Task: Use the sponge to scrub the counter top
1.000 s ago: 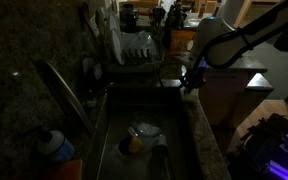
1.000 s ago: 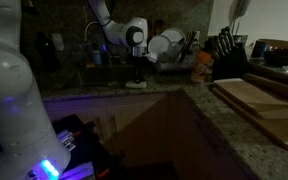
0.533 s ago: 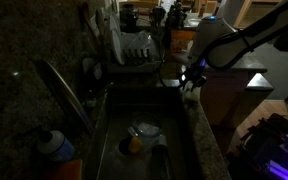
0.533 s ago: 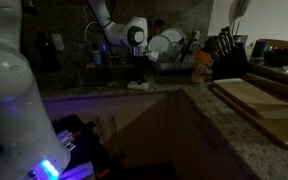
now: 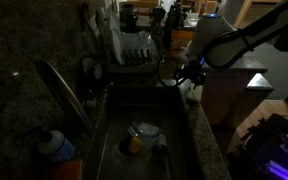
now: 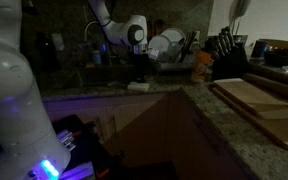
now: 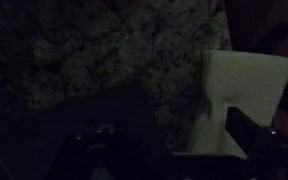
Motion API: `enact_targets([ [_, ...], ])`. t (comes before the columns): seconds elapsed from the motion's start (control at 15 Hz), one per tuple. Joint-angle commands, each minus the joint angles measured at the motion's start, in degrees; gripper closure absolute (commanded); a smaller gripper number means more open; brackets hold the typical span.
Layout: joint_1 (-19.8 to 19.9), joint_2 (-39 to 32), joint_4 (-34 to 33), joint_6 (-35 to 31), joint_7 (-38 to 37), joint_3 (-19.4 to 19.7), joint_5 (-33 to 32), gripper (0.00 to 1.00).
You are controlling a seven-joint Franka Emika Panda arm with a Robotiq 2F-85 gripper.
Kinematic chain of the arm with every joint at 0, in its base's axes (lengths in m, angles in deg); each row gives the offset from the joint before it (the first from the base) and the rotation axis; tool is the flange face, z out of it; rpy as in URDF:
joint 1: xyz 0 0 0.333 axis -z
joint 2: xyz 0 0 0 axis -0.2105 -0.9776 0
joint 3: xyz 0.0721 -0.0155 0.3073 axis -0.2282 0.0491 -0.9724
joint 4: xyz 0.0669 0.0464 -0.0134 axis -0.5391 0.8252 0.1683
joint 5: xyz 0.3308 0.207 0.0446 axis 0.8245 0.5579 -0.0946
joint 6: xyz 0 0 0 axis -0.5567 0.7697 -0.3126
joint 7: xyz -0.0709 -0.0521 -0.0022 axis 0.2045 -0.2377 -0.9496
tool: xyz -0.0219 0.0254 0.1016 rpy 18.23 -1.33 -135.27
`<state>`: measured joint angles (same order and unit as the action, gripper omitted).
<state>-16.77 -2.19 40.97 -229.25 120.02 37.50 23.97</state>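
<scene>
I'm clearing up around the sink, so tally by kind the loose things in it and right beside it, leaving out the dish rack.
Sponge: 1
Round dish: 1
Yellow-orange object: 1
Black-pump bottle: 1
Orange block: 1
Leaning round tray: 1
Total: 6
Darker shapes in the sink are too dim to count.

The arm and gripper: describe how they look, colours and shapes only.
The arm is glossy white with rounded links and a dark circular cap at the wrist joint. The gripper looks black; finer detail, cables and markings are lost in the dim light.
</scene>
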Motion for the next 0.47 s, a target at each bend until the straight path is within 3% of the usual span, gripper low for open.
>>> enact_targets([
  [0.0, 0.2, -0.9, -0.8, -2.5, -1.7, -0.4, -1.2, 0.00],
  [0.07, -0.1, 0.1, -0.7, -1.7, -2.6, -0.4, -1.4, 0.00],
  [0.2, -2.9, 2.8, -1.7, 7.1, -13.5, 2.1, -6.3, 0.00],
  [0.33, -1.8, 4.0, -2.3, 14.0, -15.4, 0.0, -3.5, 0.00],
  [0.4, -1.1, 2.0, -2.2, 9.2, -12.9, -0.2, -4.2, 0.00],
])
